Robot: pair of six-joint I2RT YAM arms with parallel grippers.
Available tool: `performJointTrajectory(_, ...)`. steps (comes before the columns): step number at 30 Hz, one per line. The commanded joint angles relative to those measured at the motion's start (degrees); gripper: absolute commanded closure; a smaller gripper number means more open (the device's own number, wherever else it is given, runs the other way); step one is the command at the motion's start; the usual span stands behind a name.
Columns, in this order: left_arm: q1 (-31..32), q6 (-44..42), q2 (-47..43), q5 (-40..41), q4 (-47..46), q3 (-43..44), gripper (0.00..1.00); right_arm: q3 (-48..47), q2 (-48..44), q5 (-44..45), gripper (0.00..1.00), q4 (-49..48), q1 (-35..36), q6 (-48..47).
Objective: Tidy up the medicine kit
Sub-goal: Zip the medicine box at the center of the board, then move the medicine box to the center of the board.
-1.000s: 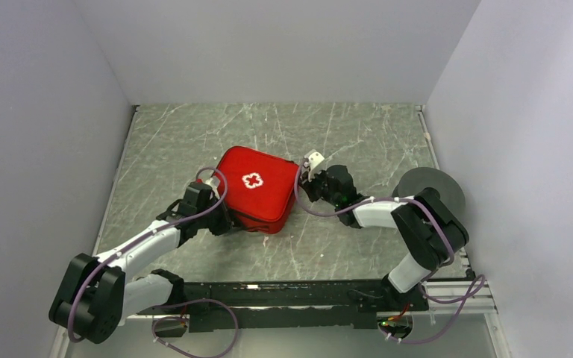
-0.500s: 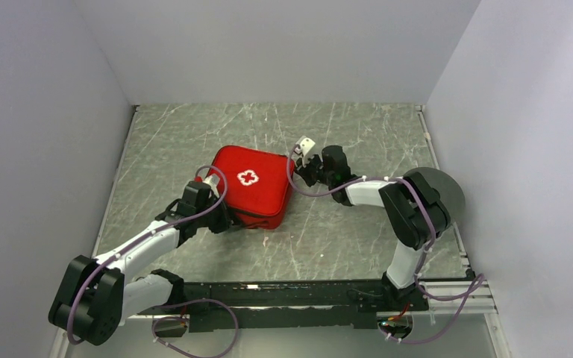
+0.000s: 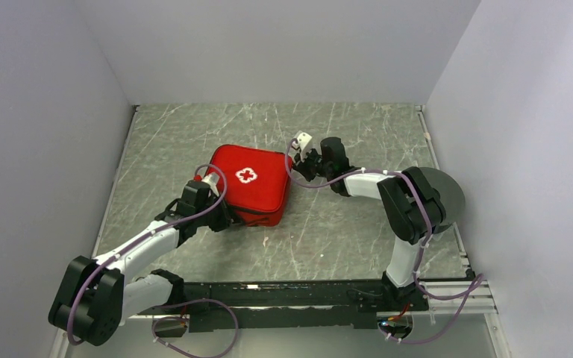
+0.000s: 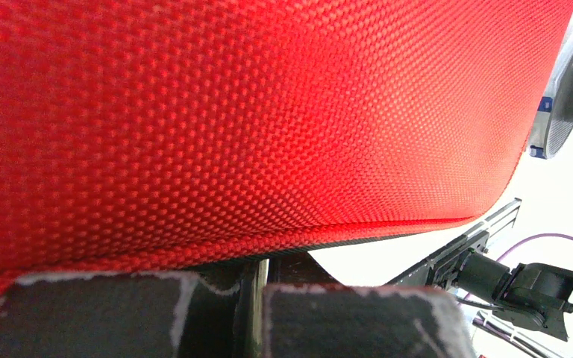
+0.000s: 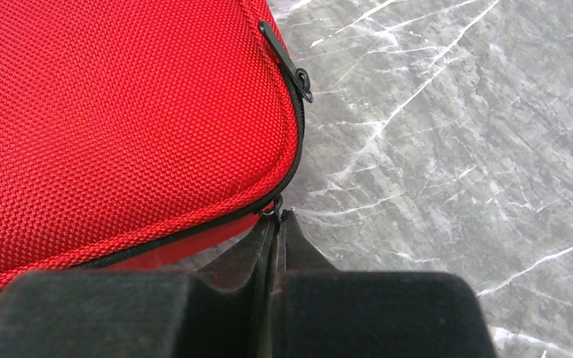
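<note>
Top view: you see the medicine kit (image 3: 248,186) mid-frame on the worktop (image 3: 358,134), the left pincer (image 3: 222,216) at its lower left, the right pincer (image 3: 293,165) at its right. Left wrist view: pincer clenched under the red fabric. Right wrist view: pincer clenched, tips touching the zip (image 5: 296,142).

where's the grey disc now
In the top view, the grey disc sits at the table's right edge, partly hidden behind the right arm's elbow.
</note>
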State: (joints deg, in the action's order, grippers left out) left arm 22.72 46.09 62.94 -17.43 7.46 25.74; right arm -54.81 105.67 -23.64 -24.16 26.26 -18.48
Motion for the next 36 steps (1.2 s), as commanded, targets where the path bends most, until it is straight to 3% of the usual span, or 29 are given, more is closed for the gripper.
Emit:
performJointTrajectory(1, 1.0, -5.0, -0.1, -8.0, 6.6, -0.6, 1.0, -2.0, -2.3, 4.5, 0.95, -3.3, -2.7, -0.2)
performJointTrajectory(6, 1.0, -3.4, 1.8, -8.3, 3.8, -1.3, 1.0, 2.9, -5.2, 4.4, 0.67, -2.9, -2.5, 2.1)
performJointTrajectory(12, 1.0, -2.3, 5.2, -9.2, 1.4, 0.3, 1.0, 7.6, -10.2, 6.5, 0.51, 1.1, -2.1, 5.5)
performJointTrajectory(20, 1.0, -0.9, 7.0, -8.6, 1.6, 3.8, 1.0, 9.7, -18.2, 12.1, 0.48, 8.3, -2.0, 16.0)
performJointTrajectory(26, 1.2, 2.3, 10.7, -9.5, -2.3, 6.8, 1.0, 16.5, -27.8, 10.5, 0.43, 3.0, -2.0, 25.6)
performJointTrajectory(33, 3.1, 5.5, 18.5, -9.7, -5.7, 14.1, 1.0, 14.0, -32.3, 10.4, 0.41, 13.9, -2.2, 28.7)
performJointTrajectory(36, 5.1, 5.2, 21.6, -8.2, -4.1, 19.3, 1.0, 13.5, -35.3, 9.5, 0.33, 17.7, -2.2, 30.3)
